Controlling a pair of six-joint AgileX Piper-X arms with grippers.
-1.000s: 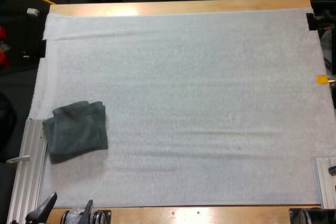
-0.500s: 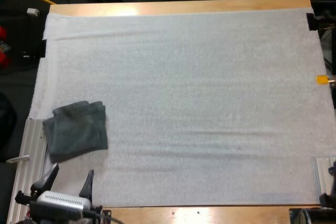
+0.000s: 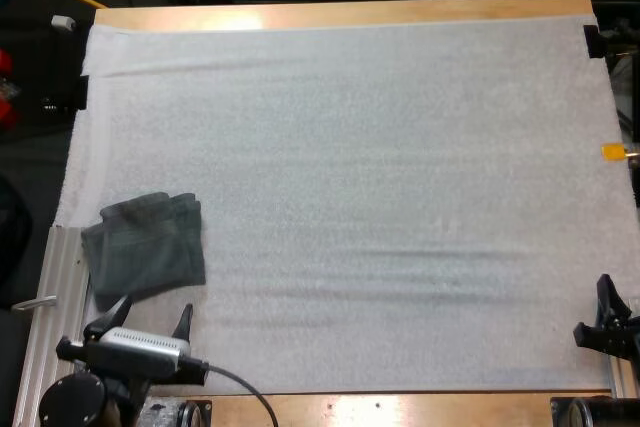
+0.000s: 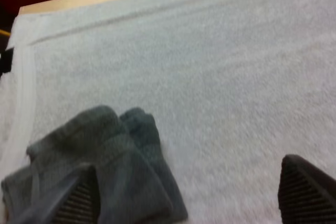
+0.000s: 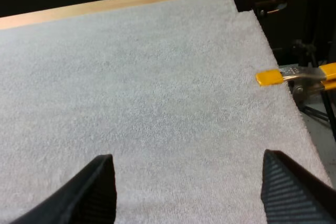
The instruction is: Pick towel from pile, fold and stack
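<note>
Mat point(image 3: 400, 147); left fingers point(image 4: 305, 191) apart near towel point(image 3: 145, 252)

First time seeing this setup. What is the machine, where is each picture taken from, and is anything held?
A robot with two arms, each ending in a two-fingered claw. The high view looks down from behind the arms; each wrist view comes from a camera on one arm, so the black fingers there are its own. A white mat covers a wooden table. One dark grey-green towel lies rumpled near the mat's left edge. The left claw is open at the towel's near edge; the right claw is open over bare mat. Neither holds anything.
</note>
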